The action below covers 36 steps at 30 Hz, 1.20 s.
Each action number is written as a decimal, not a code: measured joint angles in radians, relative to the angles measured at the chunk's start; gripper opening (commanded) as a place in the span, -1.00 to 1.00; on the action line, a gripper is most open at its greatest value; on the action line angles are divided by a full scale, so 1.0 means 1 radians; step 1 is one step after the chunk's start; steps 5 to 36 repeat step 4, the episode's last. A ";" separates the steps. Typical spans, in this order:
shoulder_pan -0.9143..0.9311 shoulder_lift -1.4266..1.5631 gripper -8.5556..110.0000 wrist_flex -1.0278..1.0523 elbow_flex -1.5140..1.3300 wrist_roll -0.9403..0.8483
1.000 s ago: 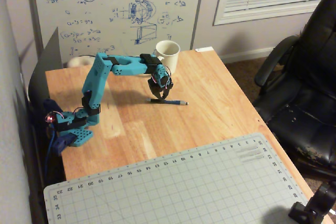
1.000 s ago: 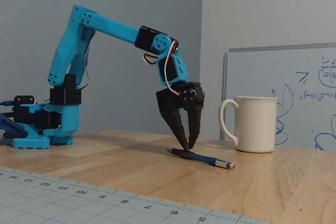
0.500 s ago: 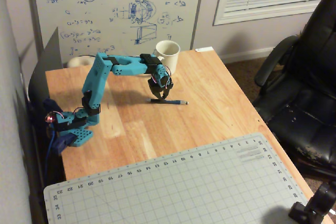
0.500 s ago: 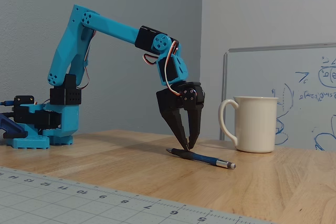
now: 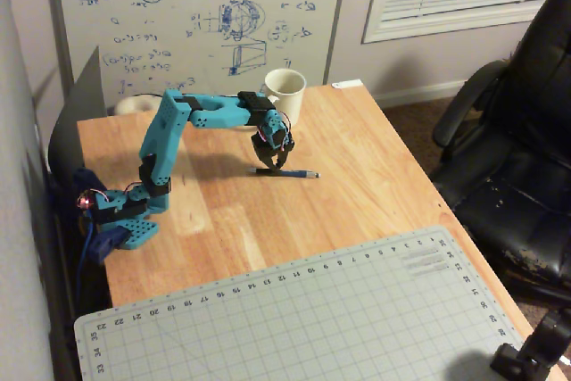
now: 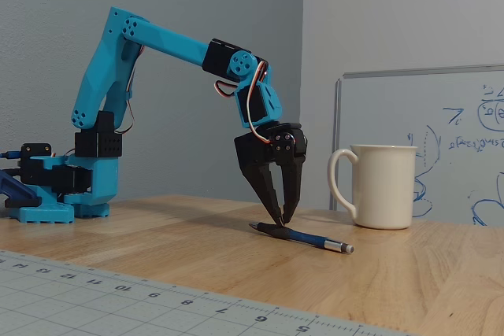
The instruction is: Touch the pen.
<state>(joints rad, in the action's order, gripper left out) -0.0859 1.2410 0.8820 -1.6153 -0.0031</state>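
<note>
The pen (image 5: 287, 172) is a thin dark blue-and-black stick lying flat on the wooden table (image 5: 375, 167), in front of the white mug (image 5: 286, 95). In a fixed view the pen (image 6: 303, 237) lies with its silver tip to the right. My gripper (image 6: 282, 219) points straight down over the pen's dark left end, its black fingertips nearly together and at or just above the pen. In a fixed view the gripper (image 5: 272, 164) stands over the pen's left part. It holds nothing.
A grey-green cutting mat (image 5: 294, 318) covers the table's near part. The blue arm base (image 5: 125, 220) is clamped at the table's left edge. A whiteboard (image 5: 196, 15) leans behind the table. A black office chair (image 5: 517, 158) stands to the right.
</note>
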 measured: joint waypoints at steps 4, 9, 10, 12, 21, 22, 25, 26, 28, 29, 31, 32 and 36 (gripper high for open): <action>0.000 0.000 -0.85 0.000 0.000 0.000; 0.000 0.000 -0.85 0.000 0.000 0.000; 0.000 0.000 -0.85 0.000 0.000 0.000; 0.000 0.000 -0.85 0.000 0.000 0.000; 0.000 0.000 -0.85 0.000 0.000 0.000; 0.000 0.000 -0.85 0.000 0.000 0.000; 0.000 0.000 -0.85 0.000 0.000 0.000; 0.000 0.000 -0.85 0.000 0.000 0.000; 0.000 0.000 -0.85 0.000 0.000 0.000; 0.000 0.000 -0.85 0.000 0.000 0.000; 0.000 0.000 -0.85 0.000 0.000 0.000; 0.000 0.000 -0.85 0.000 0.000 0.000; 0.000 0.000 -0.85 0.000 0.000 0.000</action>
